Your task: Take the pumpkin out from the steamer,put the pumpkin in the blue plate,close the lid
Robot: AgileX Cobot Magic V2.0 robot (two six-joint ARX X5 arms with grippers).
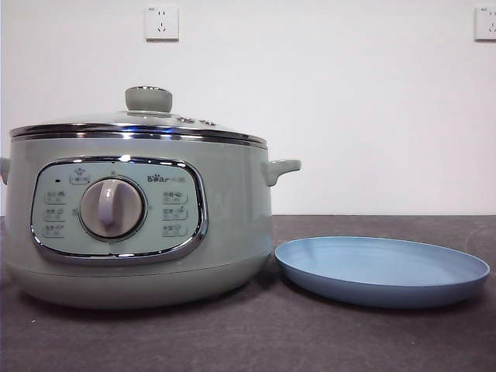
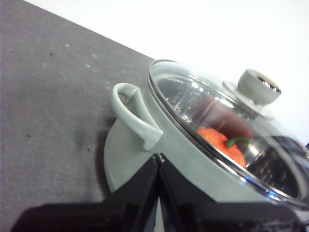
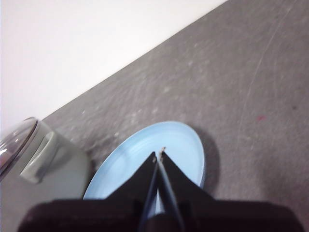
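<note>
Pumpkin (image 2: 222, 143) under lid (image 2: 227, 130), beyond closed left jaws

Two white wall sockets (image 1: 161, 22) on the white wall above a dark grey table (image 1: 256, 333).

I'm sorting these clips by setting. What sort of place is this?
Probably a lab or test bench staged as a kitchen: a steamer and a blue plate stand on a bare dark table against a plain white wall with sockets.
</note>
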